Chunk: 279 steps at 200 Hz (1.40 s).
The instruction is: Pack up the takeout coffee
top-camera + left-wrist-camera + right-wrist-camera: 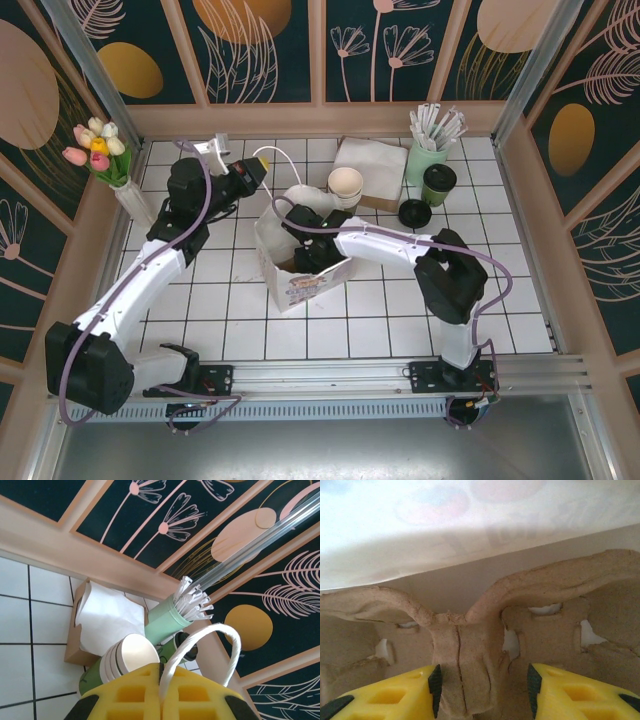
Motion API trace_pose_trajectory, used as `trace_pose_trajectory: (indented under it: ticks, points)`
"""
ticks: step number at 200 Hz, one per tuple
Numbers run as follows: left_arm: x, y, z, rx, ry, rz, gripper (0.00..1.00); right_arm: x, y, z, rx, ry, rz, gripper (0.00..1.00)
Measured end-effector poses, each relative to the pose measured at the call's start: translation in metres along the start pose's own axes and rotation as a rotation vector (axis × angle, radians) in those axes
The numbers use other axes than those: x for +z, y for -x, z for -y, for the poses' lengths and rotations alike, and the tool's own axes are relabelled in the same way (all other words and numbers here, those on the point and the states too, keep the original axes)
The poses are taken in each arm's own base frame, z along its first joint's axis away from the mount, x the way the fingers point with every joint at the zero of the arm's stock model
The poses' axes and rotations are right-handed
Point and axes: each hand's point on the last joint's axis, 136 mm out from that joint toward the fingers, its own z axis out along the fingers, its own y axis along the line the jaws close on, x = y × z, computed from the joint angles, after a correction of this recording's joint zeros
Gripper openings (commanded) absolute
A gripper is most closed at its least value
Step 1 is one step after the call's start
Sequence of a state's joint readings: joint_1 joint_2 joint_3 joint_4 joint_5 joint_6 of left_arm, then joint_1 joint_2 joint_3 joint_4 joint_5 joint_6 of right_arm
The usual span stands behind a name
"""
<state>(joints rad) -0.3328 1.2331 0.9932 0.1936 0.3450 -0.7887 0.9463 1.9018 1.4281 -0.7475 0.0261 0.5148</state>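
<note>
Right gripper [482, 687]: It was deep inside the white paper bag [305, 288]. Its yellow fingers [390, 700] were spread on both sides of the middle ridge of a brown moulded-pulp cup carrier [465, 645]. A gap showed beside one finger, so I judged it released, not clamped.
Left gripper [161, 680]: It was clenched on the white rope handle [220, 640] of the bag and held it up at the far side.
Takeout coffee [438, 185]: The small dark-green paper cup with the dark top stood on the white tiled table [380, 320]. It was outside the bag and well to its right. It was just in front of the mint-green pot of wrapped straws [428, 155] and near the flat black round lid [413, 212].
Progress: The carrier seemed to be placed in the bag. The coffee was not yet packed, so I judged that the main part was left.
Edges and room: The bag mouth was narrow, and my right arm occupied it. A stack of cream paper cups [346, 185] stood just behind the bag, between it and the coffee. The tiles on the near side of the coffee were free. The wooden wall was close on its right.
</note>
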Motion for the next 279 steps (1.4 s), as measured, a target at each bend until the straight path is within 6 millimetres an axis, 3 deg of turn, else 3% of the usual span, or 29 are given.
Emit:
trace_pose_trajectory:
  ticks: [40, 68, 83, 108, 128, 147, 168, 207, 231, 279]
  points:
    - [0.0, 0.013, 0.009, 0.03, 0.011, 0.012, 0.0, 0.002, -0.002, -0.001, -0.012, 0.002, 0.0, 0.71]
    - [0.006, 0.011, 0.005, 0.026, 0.023, -0.005, 0.0, 0.0, -0.001, -0.003, -0.018, 0.006, 0.002, 0.81]
    - [0.011, 0.005, -0.003, 0.017, 0.04, -0.023, 0.0, -0.005, 0.002, -0.008, -0.019, 0.021, 0.012, 0.98]
    - [0.016, -0.001, -0.012, 0.006, 0.061, -0.045, 0.0, -0.027, 0.012, -0.019, -0.04, 0.069, 0.049, 0.99]
    - [0.016, -0.002, -0.013, 0.003, 0.067, -0.051, 0.0, -0.046, 0.018, -0.023, -0.051, 0.097, 0.09, 0.92]
    - [0.016, -0.002, -0.013, 0.003, 0.067, -0.052, 0.0, -0.056, 0.02, -0.023, -0.068, 0.109, 0.111, 0.77]
    - [0.016, -0.004, -0.014, 0.002, 0.071, -0.057, 0.0, -0.053, 0.017, -0.024, -0.092, 0.109, 0.098, 0.56]
    - [0.016, -0.006, -0.016, 0.009, 0.077, -0.067, 0.0, -0.041, 0.007, -0.029, -0.133, 0.121, 0.047, 0.25]
    - [0.015, -0.007, -0.017, 0.015, 0.081, -0.072, 0.0, -0.027, -0.001, -0.026, -0.146, 0.102, 0.002, 0.2]
    - [0.016, -0.009, -0.016, 0.025, 0.075, -0.086, 0.0, 0.002, -0.02, -0.007, -0.135, -0.003, -0.099, 0.23]
